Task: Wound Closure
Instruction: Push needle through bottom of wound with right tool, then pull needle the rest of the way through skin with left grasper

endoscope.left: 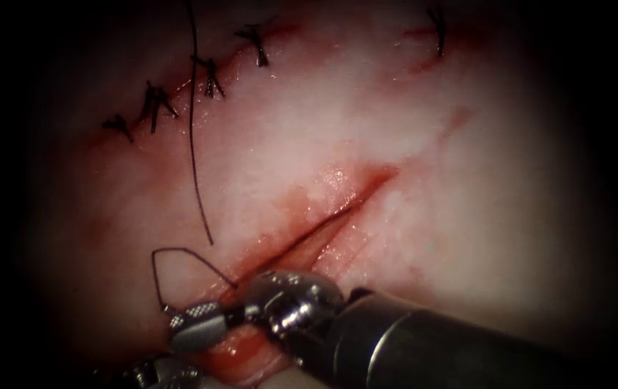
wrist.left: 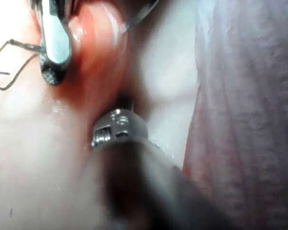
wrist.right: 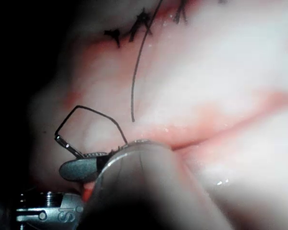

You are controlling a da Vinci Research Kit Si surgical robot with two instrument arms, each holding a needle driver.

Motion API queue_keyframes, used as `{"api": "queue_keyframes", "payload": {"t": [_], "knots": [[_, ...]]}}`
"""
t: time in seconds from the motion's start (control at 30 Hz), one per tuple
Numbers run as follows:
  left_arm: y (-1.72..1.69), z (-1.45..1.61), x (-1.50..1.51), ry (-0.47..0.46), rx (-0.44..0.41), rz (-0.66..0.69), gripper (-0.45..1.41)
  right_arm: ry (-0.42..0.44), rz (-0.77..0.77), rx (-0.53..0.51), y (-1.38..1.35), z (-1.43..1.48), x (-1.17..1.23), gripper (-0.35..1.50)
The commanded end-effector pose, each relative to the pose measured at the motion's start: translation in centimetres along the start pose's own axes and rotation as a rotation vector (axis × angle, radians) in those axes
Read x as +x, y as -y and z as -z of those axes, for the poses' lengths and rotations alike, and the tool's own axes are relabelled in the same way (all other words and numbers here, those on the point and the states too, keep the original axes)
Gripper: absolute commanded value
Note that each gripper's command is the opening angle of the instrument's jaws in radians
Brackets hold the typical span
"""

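At the near end of the cut, on the tissue, the right tool is clenched on the needle, whose thread loops up on the cut's left. Whether the left tool is clenched or released, I cannot tell.

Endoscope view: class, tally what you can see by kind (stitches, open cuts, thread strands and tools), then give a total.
stitches: 5
open cut: 1
thread strands: 2, the long strand and the thread loop from the needle held in the right pincer
tools: 2, the right pincer's and the left tool
Total: 10
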Motion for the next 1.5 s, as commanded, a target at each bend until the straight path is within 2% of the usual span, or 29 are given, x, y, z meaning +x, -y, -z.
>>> {"api": "queue_keyframes", "payload": {"t": [0.03, 0.2, 0.3, 0.33, 0.37, 0.4, 0.43, 0.47, 0.6, 0.7, 0.9, 1.0, 1.13, 1.2, 1.27, 1.4, 1.47, 1.5], "knots": [[0.01, -0.08, 0.00, -0.001, 0.000, -0.001, -0.25, -0.003, 0.004, 0.002, 0.01, -0.08, 0.03, -0.35], [0.01, -0.09, 0.00, -0.001, 0.001, -0.001, -0.25, -0.013, 0.014, -0.007, 0.03, -0.11, 0.04, -0.35], [0.00, -0.09, 0.01, 0.000, 0.001, 0.000, -0.25, -0.062, 0.009, -0.036, -0.03, -0.13, 0.18, -0.35], [-0.01, -0.08, 0.01, 0.000, 0.001, 0.000, -0.25, -0.092, 0.040, -0.040, -0.07, -0.10, 0.30, -0.35], [-0.01, -0.08, 0.01, 0.000, 0.001, 0.000, -0.25, -0.092, 0.040, -0.040, -0.07, -0.10, 0.30, -0.35], [-0.01, -0.07, 0.01, 0.000, 0.001, 0.000, -0.25, -0.135, 0.076, -0.048, -0.09, -0.08, 0.40, -0.11], [-0.02, -0.06, 0.01, 0.000, 0.001, 0.000, -0.25, -0.166, 0.108, -0.058, -0.11, -0.06, 0.48, 0.39], [-0.02, -0.05, 0.01, 0.000, 0.001, -0.001, -0.25, -0.182, 0.128, -0.055, -0.13, -0.03, 0.56, 0.58], [-0.04, -0.02, 0.01, 0.000, 0.000, -0.001, -0.25, -0.222, 0.217, -0.076, -0.23, 0.15, 0.91, 0.98], [-0.07, 0.02, 0.03, -0.001, 0.004, 0.000, -0.23, -0.237, 0.305, -0.098, -0.31, 0.32, 1.19, 1.10], [-0.08, 0.07, 0.08, -0.038, 0.035, -0.005, -0.15, -0.276, 0.416, -0.155, -0.53, 0.69, 1.73, 1.13], [-0.06, 0.11, 0.11, -0.071, 0.059, -0.020, -0.10, -0.281, 0.420, -0.161, -0.59, 0.79, 1.84, 1.15], [-0.01, 0.18, 0.18, -0.134, 0.110, -0.052, 0.02, -0.267, 0.458, -0.167, -0.60, 0.88, 1.87, 1.17], [0.00, 0.24, 0.22, -0.161, 0.134, -0.066, 0.02, -0.257, 0.454, -0.170, -0.56, 0.93, 1.86, 1.15], [0.02, 0.29, 0.25, -0.180, 0.151, -0.070, 0.02, -0.252, 0.451, -0.166, -0.52, 0.98, 1.84, 1.02], [0.04, 0.34, 0.33, -0.223, 0.206, -0.103, 0.02, -0.240, 0.463, -0.161, -0.45, 1.08, 1.80, 0.91], [0.06, 0.35, 0.41, -0.265, 0.234, -0.126, 0.02, -0.228, 0.474, -0.159, -0.42, 1.16, 1.75, 0.68], [0.06, 0.35, 0.41, -0.265, 0.234, -0.126, 0.02, -0.228, 0.474, -0.159, -0.42, 1.16, 1.75, 0.68]]}}
